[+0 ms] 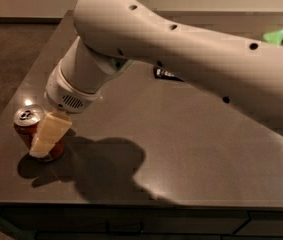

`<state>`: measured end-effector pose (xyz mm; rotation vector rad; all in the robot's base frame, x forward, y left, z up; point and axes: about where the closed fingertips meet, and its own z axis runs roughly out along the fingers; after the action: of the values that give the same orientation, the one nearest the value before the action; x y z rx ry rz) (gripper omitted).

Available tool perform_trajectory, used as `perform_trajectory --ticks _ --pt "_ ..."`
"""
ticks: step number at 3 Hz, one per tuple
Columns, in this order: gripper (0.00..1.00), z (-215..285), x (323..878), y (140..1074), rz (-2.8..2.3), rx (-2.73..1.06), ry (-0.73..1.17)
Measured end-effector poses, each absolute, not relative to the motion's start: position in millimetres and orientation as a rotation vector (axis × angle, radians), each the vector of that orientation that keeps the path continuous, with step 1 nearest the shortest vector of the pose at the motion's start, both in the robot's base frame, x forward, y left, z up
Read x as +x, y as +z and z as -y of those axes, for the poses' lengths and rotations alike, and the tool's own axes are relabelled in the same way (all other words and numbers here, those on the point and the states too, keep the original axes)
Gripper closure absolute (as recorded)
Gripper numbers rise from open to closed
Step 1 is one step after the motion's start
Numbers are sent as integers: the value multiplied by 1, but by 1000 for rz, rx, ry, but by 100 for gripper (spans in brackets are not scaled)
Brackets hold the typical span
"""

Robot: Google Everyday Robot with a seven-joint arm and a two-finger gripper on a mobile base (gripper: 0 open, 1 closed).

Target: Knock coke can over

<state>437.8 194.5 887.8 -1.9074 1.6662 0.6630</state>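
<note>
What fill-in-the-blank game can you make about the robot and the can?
The small aluminium coke can with a silver top is coloured ____.
The robot's cream gripper hangs close beside the ____.
The flat black packet on the dark table lies partly behind the robot's white ____.
Missing words: red, can, arm.

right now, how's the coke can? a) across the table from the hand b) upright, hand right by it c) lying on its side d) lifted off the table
b: the coke can stands on the table, silver top up, with the hand low beside it, covering part of its red side.
</note>
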Motion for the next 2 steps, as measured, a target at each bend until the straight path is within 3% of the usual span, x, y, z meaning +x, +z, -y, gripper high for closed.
perform_trajectory --ticks 2 --pt "65 -191 430 892 -1600 -1918 760"
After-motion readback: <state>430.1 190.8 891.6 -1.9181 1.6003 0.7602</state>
